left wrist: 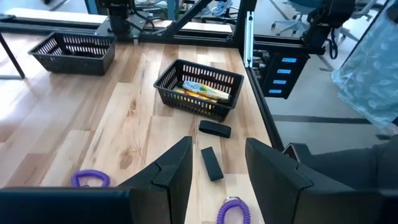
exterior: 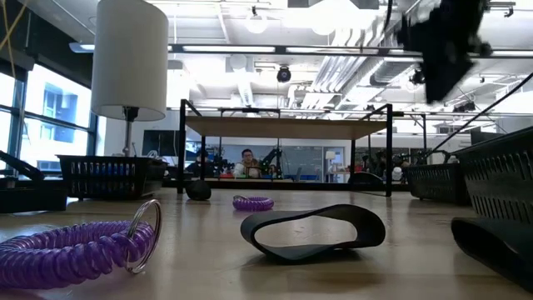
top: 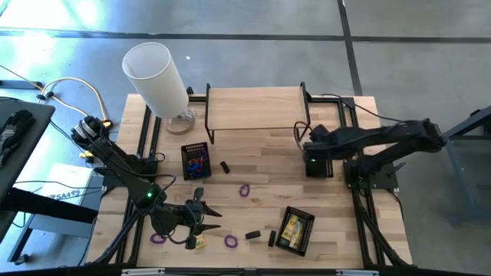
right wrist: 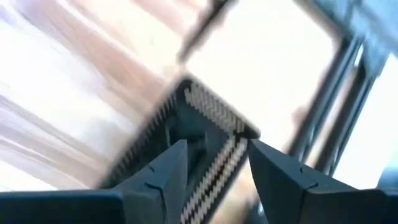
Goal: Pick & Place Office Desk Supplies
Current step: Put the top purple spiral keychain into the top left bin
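Observation:
My left gripper (top: 205, 216) (left wrist: 217, 149) is open near the table's near edge and points right. A black band (left wrist: 212, 163) (top: 252, 234) lies on the wood ahead of its fingers, with a second band (left wrist: 215, 129) (top: 271, 238) beyond. Purple band loops (top: 245, 189) (top: 230, 241) (top: 159, 238) and a yellow piece (top: 199, 242) lie scattered around it. Another black object (top: 225, 166) rests mid-table. My right gripper (top: 316, 162) (right wrist: 217, 165) is open and hovers over a black mesh tray (right wrist: 199, 124); its wrist view is blurred.
A mesh tray holding yellow pieces (top: 295, 229) (left wrist: 199, 89) sits near the right front, and one with blue and red loops (top: 196, 159) is left of centre. A tall white cylinder lamp (top: 157, 77) and a wooden shelf (top: 257, 107) stand at the far side.

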You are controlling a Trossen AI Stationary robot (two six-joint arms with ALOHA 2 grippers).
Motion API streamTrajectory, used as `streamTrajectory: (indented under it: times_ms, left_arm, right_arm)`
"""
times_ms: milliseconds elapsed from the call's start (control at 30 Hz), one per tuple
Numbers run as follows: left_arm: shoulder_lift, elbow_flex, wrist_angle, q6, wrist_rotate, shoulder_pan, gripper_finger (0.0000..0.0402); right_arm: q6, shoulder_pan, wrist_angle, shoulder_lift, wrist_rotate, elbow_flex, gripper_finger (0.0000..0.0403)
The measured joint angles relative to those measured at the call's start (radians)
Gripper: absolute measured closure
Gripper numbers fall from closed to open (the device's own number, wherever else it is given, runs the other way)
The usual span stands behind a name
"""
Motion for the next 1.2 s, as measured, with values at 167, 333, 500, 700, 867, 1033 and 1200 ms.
streamTrajectory:
  times_ms: [167, 333, 500, 700, 867, 1033, 1200]
  left_arm:
    - [-0.003, 0.000, 0.000, 0.085, -0.002, 0.023, 0.0257]
    - [-0.007, 0.000, -0.001, 0.117, -0.014, 0.058, 0.0257]
    - [-0.007, 0.000, -0.001, 0.117, -0.007, 0.053, 0.0257]
    - [-0.007, 0.000, -0.001, 0.056, -0.003, 0.009, 0.0257]
    - [-0.007, 0.000, -0.002, 0.038, -0.003, -0.042, 0.0257]
    - [-0.007, 0.000, -0.005, 0.001, -0.003, -0.084, 0.0257]
    - [-0.007, -0.003, -0.017, -0.005, -0.003, -0.104, 0.0257]
  right_arm:
    - [-0.185, 0.147, 0.232, -0.088, 0.100, 0.038, 0.0243]
    - [-0.479, 0.282, 0.642, -0.110, 0.045, 0.013, 0.0243]
    - [-0.753, 0.333, 0.931, -0.052, 0.018, 0.003, 0.0243]
    - [-0.985, 0.338, 1.154, 0.084, -0.092, 0.002, 0.0243]
    - [-1.002, 0.303, 1.249, 0.229, -0.091, 0.002, 0.0243]
    - [-0.934, 0.257, 1.340, 0.403, -0.138, 0.002, 0.0243]
    - [-0.958, 0.244, 1.506, 0.569, -0.140, 0.002, 0.0243]
